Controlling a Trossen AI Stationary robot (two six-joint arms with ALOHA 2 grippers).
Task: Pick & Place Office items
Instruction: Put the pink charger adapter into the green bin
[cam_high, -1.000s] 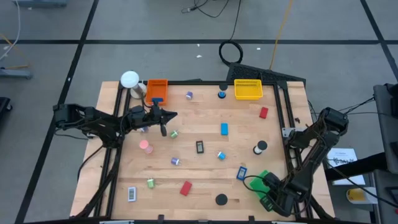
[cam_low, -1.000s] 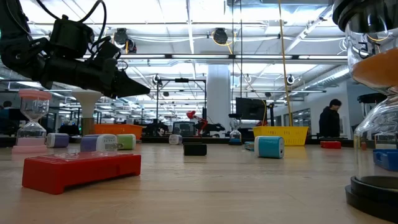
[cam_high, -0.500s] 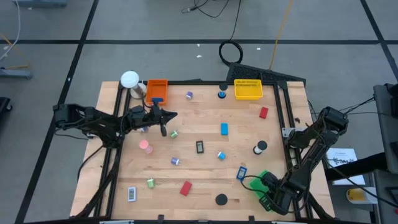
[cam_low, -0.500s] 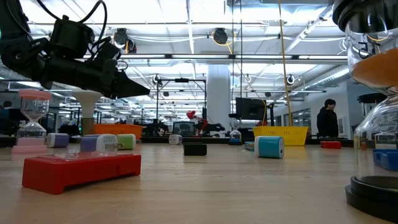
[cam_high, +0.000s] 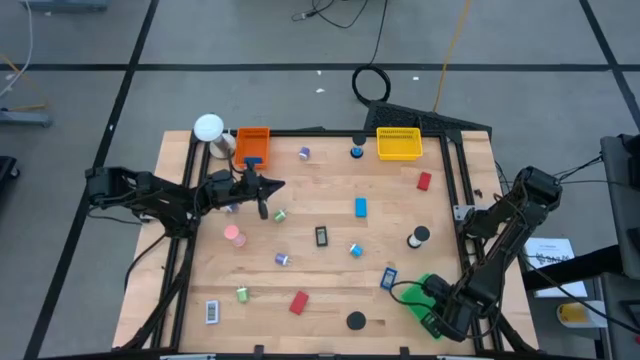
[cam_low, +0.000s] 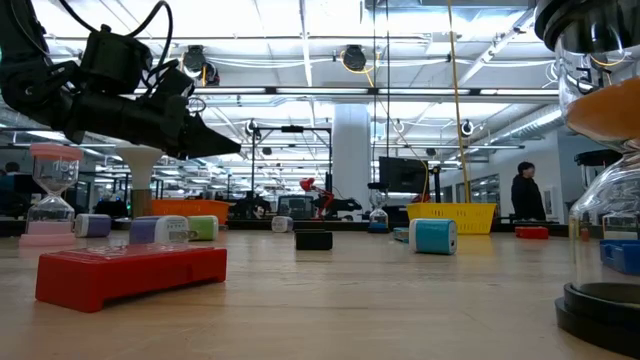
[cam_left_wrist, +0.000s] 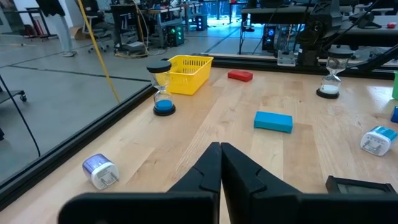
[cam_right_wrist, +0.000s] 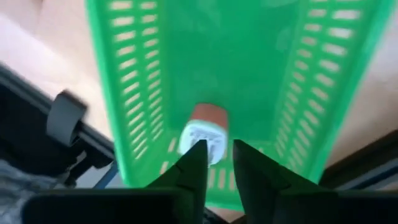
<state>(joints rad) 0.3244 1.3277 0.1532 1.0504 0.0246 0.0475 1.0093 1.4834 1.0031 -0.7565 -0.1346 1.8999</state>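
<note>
Right gripper (cam_right_wrist: 216, 163) hangs over the green tray (cam_right_wrist: 149, 74), fingers narrowly apart, holding nothing; a brown-and-white piece (cam_right_wrist: 200, 138) lies on the tray floor just past the fingertips. Drop step looks done; next calls for lifting out. Left gripper (cam_left_wrist: 220, 163) shut, empty, blue rectangle (cam_left_wrist: 273, 121) farther ahead on the desk (cam_left_wrist: 186, 130). What the piece is stays unclear.

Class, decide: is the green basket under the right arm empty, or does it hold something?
Not empty. In the right wrist view, the green basket holds a small white-faced piece lying on its floor, just beyond the right gripper.
</note>
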